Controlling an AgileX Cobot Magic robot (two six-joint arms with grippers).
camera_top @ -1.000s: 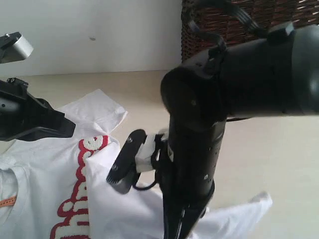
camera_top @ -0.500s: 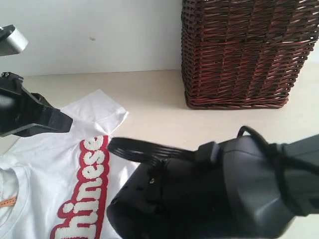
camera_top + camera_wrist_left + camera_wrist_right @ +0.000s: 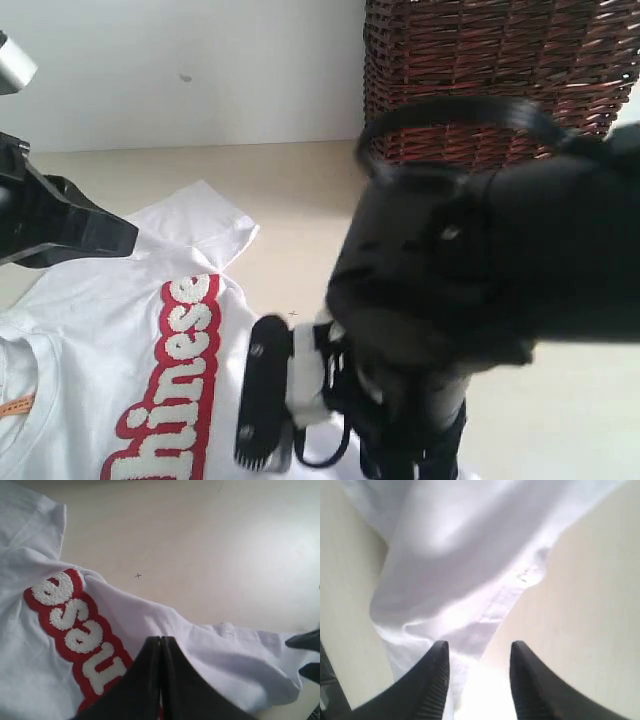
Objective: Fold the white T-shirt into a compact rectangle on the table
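The white T-shirt (image 3: 100, 340) lies on the table (image 3: 300, 190) at the lower left, its red band with fuzzy white letters (image 3: 175, 370) facing up and an orange neck tag (image 3: 12, 405) at the edge. My left gripper (image 3: 122, 240) hovers over the sleeve side, shut with nothing in it; in the left wrist view its jaws (image 3: 160, 641) meet above the lettering (image 3: 75, 625). My right gripper (image 3: 268, 440) sits low beside the shirt's right edge. In the right wrist view it (image 3: 477, 652) stands open over a rumpled hem (image 3: 485, 615), gripping nothing.
A dark brown wicker basket (image 3: 480, 60) stands at the back right against the white wall. My bulky right arm (image 3: 480, 290) fills the right foreground and hides the shirt's lower right part. Bare table (image 3: 200, 540) stretches beyond the shirt.
My right gripper has opened and let go of the raised fold, which now lies flatter with the lettering showing. The right arm swung and turned. The left gripper shifted slightly left.
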